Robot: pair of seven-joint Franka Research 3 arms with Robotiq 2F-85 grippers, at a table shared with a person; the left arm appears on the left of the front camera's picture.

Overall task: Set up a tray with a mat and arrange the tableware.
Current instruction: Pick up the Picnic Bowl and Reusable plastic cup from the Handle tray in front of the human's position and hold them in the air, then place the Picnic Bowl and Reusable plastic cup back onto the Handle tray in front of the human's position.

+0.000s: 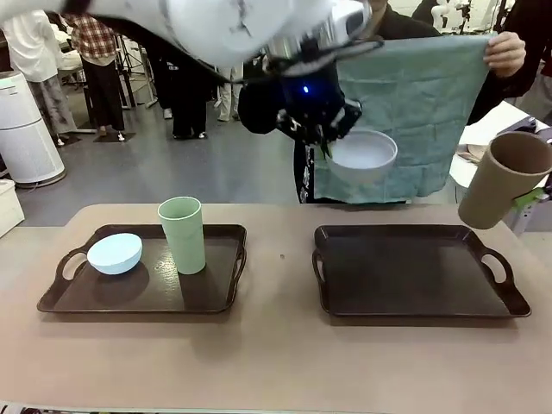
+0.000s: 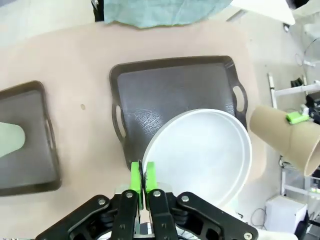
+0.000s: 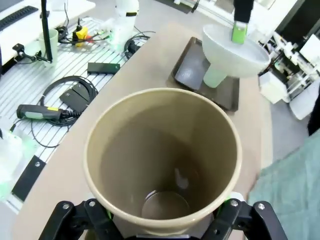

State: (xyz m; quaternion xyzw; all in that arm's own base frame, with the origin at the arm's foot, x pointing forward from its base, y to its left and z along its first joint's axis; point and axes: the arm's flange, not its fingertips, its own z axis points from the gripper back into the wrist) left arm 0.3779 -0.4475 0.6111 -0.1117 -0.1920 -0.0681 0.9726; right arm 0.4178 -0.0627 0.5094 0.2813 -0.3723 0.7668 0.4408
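Observation:
My left gripper [image 1: 328, 142] hangs high above the table's middle, shut on the rim of the white-grey bowl [image 1: 363, 156]; its green pads [image 2: 136, 179] pinch the rim of that bowl [image 2: 200, 155] over the empty right tray [image 2: 175, 95]. My right gripper [image 1: 517, 194] is closed around the tan-brown cup [image 1: 503, 178], tilted in the air past the right tray [image 1: 414, 304]; the cup [image 3: 162, 160] shows its empty inside. On the left tray [image 1: 216, 297] stand the pale blue bowl [image 1: 115, 253] and the pale green cup [image 1: 183, 235]. A person behind the table holds up the teal mat [image 1: 423, 95] spread with both hands.
Bare tabletop [image 1: 276, 362] lies in front of and between the trays. A ribbed side bench [image 3: 60, 100] with cables and small devices lies along the table's near side. People stand far off in the room, and a white cylinder [image 1: 26, 129] stands at far left.

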